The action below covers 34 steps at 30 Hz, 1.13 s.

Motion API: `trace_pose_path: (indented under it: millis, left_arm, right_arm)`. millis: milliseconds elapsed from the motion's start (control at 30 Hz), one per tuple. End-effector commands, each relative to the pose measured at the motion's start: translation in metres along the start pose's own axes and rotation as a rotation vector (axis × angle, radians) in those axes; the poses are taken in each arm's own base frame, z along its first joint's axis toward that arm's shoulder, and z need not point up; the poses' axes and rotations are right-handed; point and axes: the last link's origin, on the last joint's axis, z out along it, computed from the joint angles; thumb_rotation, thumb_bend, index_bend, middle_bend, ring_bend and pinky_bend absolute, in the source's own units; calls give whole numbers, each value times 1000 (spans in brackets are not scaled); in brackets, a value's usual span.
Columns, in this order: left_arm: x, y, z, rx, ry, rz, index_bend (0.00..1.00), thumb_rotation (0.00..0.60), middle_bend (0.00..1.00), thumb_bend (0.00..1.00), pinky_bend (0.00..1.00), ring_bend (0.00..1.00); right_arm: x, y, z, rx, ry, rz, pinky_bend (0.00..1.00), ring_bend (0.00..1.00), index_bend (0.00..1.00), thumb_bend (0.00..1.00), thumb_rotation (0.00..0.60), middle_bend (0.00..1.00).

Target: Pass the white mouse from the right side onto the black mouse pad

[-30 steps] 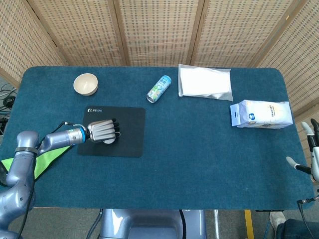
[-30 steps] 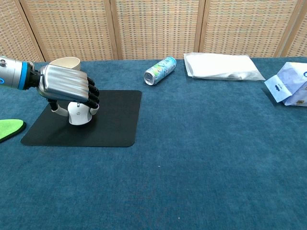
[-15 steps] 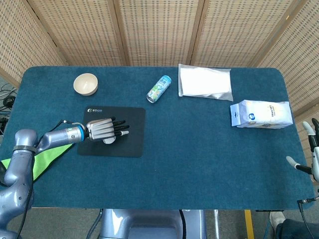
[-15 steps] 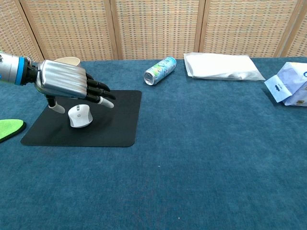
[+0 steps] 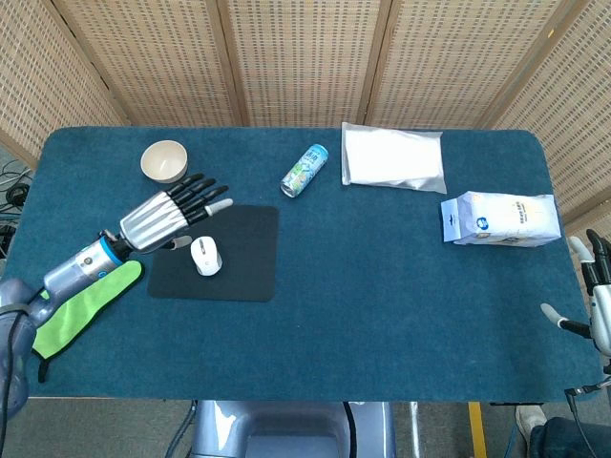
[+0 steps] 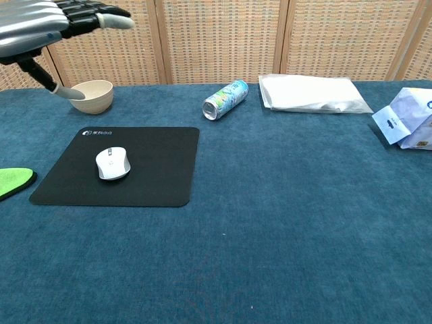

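Observation:
The white mouse [image 5: 205,255] [image 6: 112,163] lies flat on the black mouse pad [image 5: 248,253] [image 6: 158,169], left of the pad's middle, with nothing touching it. My left hand [image 5: 170,215] [image 6: 47,27] hovers well above the pad's left part with its fingers spread, holding nothing. At the table's right edge my right hand [image 5: 592,291] shows only partly in the head view, its fingers apart and empty.
A cream bowl [image 5: 164,160] [image 6: 91,96] stands behind the pad. A drink can [image 5: 304,170] [image 6: 225,98] lies on its side at mid-back. Further right are a clear plastic bag [image 5: 392,157] and a white carton [image 5: 499,218]. A green cloth [image 5: 78,303] lies at the left edge.
My left hand has let go of the mouse, spread its fingers and risen up and back to the left. The mouse stays on the pad. The right hand has barely moved.

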Motion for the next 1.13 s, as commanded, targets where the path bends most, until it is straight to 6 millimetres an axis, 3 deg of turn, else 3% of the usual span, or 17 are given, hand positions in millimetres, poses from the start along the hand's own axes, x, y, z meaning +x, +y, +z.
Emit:
trace_pose_path:
  millis: [33,67,233,400,567,833,1133]
  left_arm:
    - [-6,-7,-72,333,77,-188,0,600,0,161,1,0]
    - [-6,-1,-91,392,88,-216,0,600,0,161,0,0]
    - [19,32,-142,664,40,-327,0,600,0,161,0,0]
    - [48,62,-172,906,-9,-441,0,600,0,161,0,0]
    - [70,81,-202,1012,-37,-406,0,600,0,159,0,0]
    - [79,97,-227,1038,-24,-289,0,600,0,138,0,0]
    - [82,103,-225,980,-63,-240,0,600,0,128,0,0]
  right_arm:
    - [0,-3,-2,10,-5,-2,0,0,0,0,600,0]
    - [1,-5,-2,12,-4,-3,0,0,0,0,600,0]
    - [5,-12,-5,19,0,-13,0,0,0,0,600,0]
    - [6,-18,-8,23,-16,-26,0,0,0,0,600,0]
    - [10,-25,-15,14,-30,-43,0,0,0,0,600,0]
    - [19,-31,-26,-34,-50,-65,0,0,0,0,600,0]
    - [24,-35,-33,-31,-58,-76,0,0,0,0,600,0]
